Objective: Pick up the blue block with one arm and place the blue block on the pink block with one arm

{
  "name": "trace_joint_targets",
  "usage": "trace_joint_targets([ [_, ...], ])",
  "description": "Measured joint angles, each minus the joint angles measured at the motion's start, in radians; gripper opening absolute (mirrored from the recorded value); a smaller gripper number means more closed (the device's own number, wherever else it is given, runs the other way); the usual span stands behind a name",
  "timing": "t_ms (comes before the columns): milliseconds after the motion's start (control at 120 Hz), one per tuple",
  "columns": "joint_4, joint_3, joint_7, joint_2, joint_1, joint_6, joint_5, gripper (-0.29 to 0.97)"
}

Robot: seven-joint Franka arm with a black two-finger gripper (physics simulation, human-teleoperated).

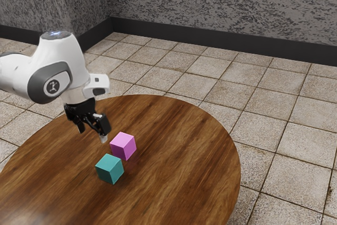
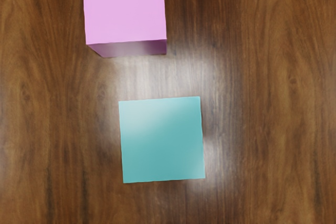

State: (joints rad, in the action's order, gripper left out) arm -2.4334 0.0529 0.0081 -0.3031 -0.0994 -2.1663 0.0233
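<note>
The reach is in hand: the gripper [image 1: 93,131] hovers with fingers spread and empty over the table [image 1: 184,146], while the blue block [image 1: 109,168] sits well in from the edge, just beside the pink block [image 1: 123,145], so the next move probably calls for centring over blue and descending.

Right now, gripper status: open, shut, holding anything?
Gripper: open, holding nothing, above the table. The blue block sits on the table, apart from the pink block.
</note>
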Motion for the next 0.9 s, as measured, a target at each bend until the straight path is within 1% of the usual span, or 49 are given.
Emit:
trace_joint_targets([
  [175,-0.072,-0.012,0.002,0.002,0.0,-0.074,0.0,0.68],
  [383,-0.107,-0.025,0.002,0.031,0.0,-0.151,-0.001,0.68],
  [658,-0.097,-0.024,0.001,0.142,0.001,-0.219,-0.003,0.68],
  [900,-0.076,-0.016,0.003,0.191,0.003,-0.252,0.0,0.68],
])
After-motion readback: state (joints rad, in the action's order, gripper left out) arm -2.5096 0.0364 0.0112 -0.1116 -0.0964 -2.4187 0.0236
